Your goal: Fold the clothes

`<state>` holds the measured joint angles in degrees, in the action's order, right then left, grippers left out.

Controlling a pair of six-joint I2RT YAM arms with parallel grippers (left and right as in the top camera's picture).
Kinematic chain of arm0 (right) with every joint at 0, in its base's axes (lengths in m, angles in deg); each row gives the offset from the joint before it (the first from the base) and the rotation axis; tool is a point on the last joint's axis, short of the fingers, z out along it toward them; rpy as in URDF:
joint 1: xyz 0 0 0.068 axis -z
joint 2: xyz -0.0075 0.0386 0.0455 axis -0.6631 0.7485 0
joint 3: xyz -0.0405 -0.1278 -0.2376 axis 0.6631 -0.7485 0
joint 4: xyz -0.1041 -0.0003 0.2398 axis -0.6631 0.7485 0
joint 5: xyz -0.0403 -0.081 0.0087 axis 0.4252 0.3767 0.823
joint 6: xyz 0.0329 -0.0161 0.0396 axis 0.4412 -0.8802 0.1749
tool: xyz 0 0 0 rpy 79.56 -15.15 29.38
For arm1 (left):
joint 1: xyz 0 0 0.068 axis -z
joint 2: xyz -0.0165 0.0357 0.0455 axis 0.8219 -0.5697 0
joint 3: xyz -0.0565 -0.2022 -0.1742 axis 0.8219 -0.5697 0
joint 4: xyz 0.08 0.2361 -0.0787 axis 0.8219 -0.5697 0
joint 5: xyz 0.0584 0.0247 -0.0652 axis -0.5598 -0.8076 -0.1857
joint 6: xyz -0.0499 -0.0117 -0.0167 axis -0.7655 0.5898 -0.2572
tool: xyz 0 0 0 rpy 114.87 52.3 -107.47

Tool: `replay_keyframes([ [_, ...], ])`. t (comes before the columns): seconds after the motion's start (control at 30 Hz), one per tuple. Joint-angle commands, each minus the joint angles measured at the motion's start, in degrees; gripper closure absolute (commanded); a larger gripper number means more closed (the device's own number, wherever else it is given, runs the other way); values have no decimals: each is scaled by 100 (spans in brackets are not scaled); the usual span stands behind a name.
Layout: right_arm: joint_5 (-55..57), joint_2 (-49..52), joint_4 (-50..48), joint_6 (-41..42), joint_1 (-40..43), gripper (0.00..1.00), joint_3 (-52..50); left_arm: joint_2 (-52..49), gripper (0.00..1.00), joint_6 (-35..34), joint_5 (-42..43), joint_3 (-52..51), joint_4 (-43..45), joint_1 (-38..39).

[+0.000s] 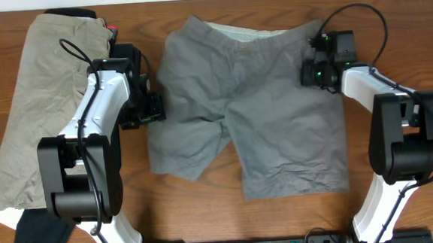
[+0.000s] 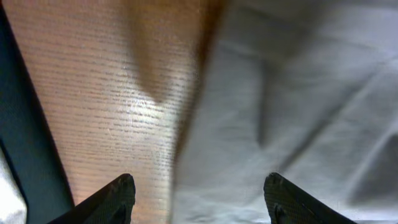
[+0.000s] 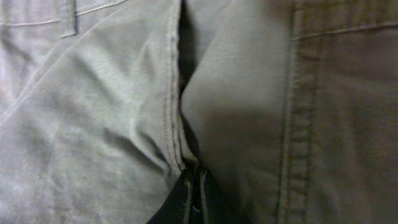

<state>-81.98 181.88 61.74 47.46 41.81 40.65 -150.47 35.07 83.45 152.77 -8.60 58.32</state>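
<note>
The right gripper [image 3: 194, 186] has its jaws drawn together on a raised fold of the shorts [image 1: 276, 118]. A stitched seam runs down the ridge of cloth straight into the fingertips. From overhead, this grip sits at the right-hand side edge of the shorts, just below the waistband end.

The left gripper [image 2: 199, 180] has its jaws apart, with nothing between them. It hangs over the opposite, left side edge of the shorts. One fingertip [image 2: 124, 190] stands over bare wood and the other over grey cloth, so the garment's edge passes under the gap. The fingers hover above the fabric without touching it.

The shorts lie spread flat on the table [image 1: 207, 212] between the two arms. Their waist-to-hem axis runs from the far side towards the arms' bases, with the waistband at the far end and both legs pointing at the bases. The leg on the left gripper's side ends nearer the waist, with its hem slanted. The other leg reaches further and is creased near its hem.

Left of the shorts, beyond the left arm, a khaki garment [image 1: 39, 110] lies lengthwise. A black garment [image 1: 35, 238] is at its near end.
</note>
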Motion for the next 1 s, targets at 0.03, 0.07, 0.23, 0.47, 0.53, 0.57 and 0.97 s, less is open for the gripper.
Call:
replay_keyframes([
  [0.03, 732, 131, 24, 68, 640, 92, -44, 52, 31, -11, -2, 4, 87, -35],
  [0.07, 728, 133, -15, 70, 761, 91, -44, 52, 31, -9, -2, 4, 127, -35],
  [0.23, 81, 85, 87, 44, 1123, 81, 146, 55, 31, 243, 549, 26, 289, -35],
  [0.47, -907, -748, 1185, 44, 1060, 39, 894, 203, 31, 1025, 876, 442, -245, 2],
  [0.53, -927, -1080, 1589, 46, 1016, 31, 1110, 365, 31, 1292, 879, 468, -354, 42],
  [0.57, -918, -1250, 1768, 44, 1010, 30, 1196, 448, 31, 1366, 879, 468, -378, 63],
  [0.97, -850, -1840, 4006, -208, 1016, 33, 1241, 643, 32, 1720, 1725, 444, -758, 968],
])
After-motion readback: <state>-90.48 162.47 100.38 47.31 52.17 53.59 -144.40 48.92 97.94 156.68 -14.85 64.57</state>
